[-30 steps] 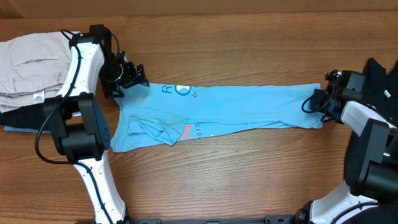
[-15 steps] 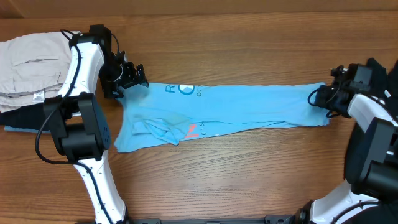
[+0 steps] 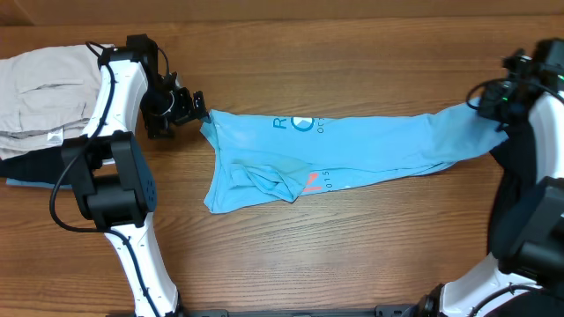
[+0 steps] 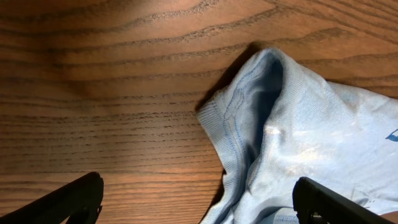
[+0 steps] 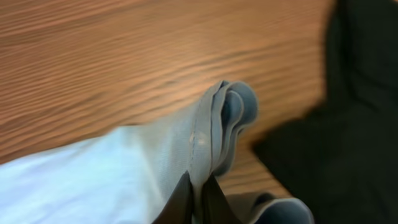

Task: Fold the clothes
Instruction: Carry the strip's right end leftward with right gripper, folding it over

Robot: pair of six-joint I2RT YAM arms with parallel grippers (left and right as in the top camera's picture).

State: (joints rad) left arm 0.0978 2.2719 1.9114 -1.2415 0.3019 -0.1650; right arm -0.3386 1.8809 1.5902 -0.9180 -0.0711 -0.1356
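While pinching bunched end of light blue T-shirt w/ right claw at right edge of bench, holds left claw spread wide by T-shirt's other end, left of bench centre. Stretched long across bench middle, lettering & red mark up.

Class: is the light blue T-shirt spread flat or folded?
Folded lengthwise, loosely: the T-shirt lies as a long strip, layered edges pinched in the right gripper.

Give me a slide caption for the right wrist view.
Right gripper shut on a bunched edge of the light blue T-shirt, wooden table and a black garment behind.
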